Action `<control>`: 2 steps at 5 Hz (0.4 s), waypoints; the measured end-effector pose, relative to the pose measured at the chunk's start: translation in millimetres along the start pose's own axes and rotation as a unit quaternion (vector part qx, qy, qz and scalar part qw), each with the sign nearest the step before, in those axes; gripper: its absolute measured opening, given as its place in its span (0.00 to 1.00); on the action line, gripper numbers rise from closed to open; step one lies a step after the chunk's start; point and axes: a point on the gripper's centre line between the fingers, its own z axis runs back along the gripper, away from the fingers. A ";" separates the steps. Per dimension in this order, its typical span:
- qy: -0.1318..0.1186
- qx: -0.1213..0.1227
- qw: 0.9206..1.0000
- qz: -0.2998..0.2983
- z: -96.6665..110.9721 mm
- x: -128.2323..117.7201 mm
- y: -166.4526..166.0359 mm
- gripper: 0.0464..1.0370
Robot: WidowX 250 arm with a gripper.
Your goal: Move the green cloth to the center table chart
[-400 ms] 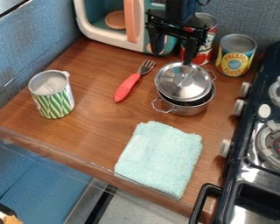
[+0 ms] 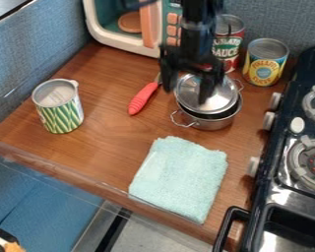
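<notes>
Lower in the frame than before, the gripper (image 2: 186,95) is spread wide, holding nothing; dipping further over the pot could knock the lid (image 2: 224,97)

One high view, steeply downward at a slant onto the wooden counter (image 2: 108,152), fairly close.

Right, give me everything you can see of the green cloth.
The green cloth is pale mint, with a fuzzy, towel-like texture. It looks folded into a thick, roughly rectangular pad, lying flat and slightly askew on the brown wooden counter. Its lower end reaches the counter's front edge, below the metal pot in view and left of the stove. The gripper isn't touching it.
</notes>
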 end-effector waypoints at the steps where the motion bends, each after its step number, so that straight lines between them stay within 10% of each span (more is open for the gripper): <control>1: -0.016 0.004 1.000 -0.026 7.6 -26.4 -15.8 0.96; 2: -0.021 0.015 0.999 -0.046 3.8 -52.6 -27.1 0.96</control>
